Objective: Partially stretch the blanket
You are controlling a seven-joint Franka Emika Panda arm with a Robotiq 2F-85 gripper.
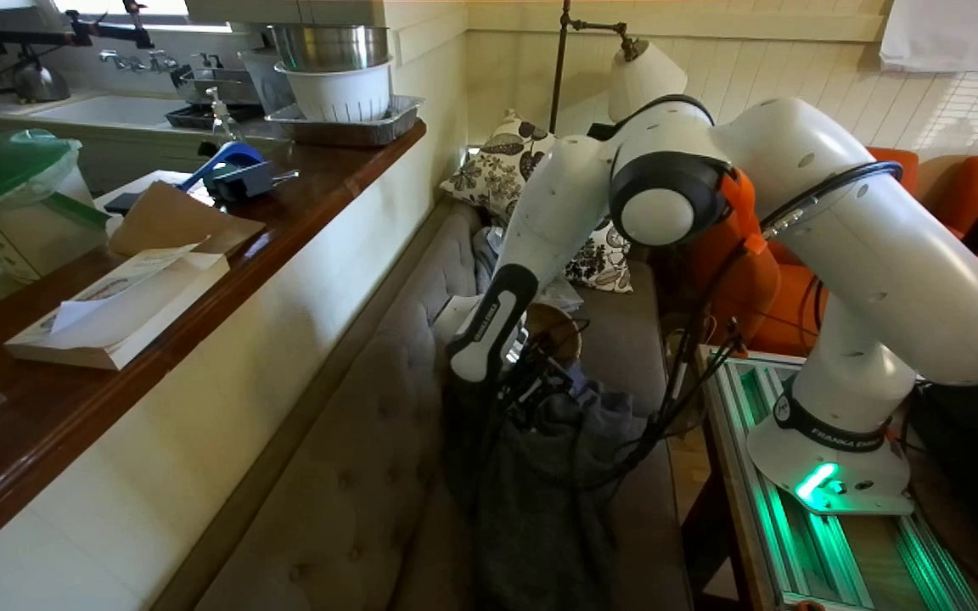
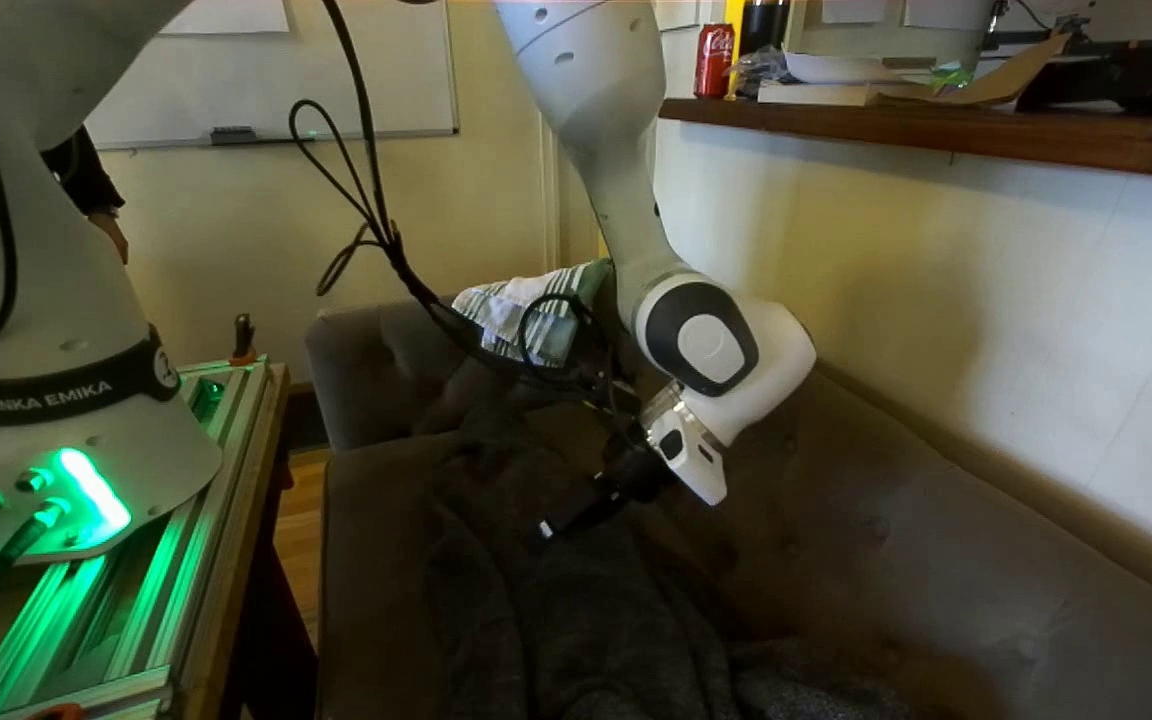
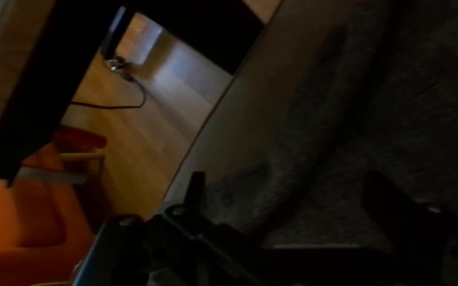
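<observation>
The blanket lies in dark grey-olive folds along the sofa seat, running toward the camera in both exterior views. Its wrinkled cloth fills the right half of the wrist view, with one long raised fold near the seat's front edge. My gripper hangs tilted over the blanket, low and close to the cloth; whether it touches cannot be told. In the wrist view the jaws of the gripper stand wide apart, with cloth visible beyond the gap and none pinched. The view there is very dark.
The tufted sofa backrest rises beside the arm. A tan bowl and patterned cushions sit behind the gripper. A striped towel hangs over the sofa's end. Black cables loop near the wrist. The robot's table stands alongside.
</observation>
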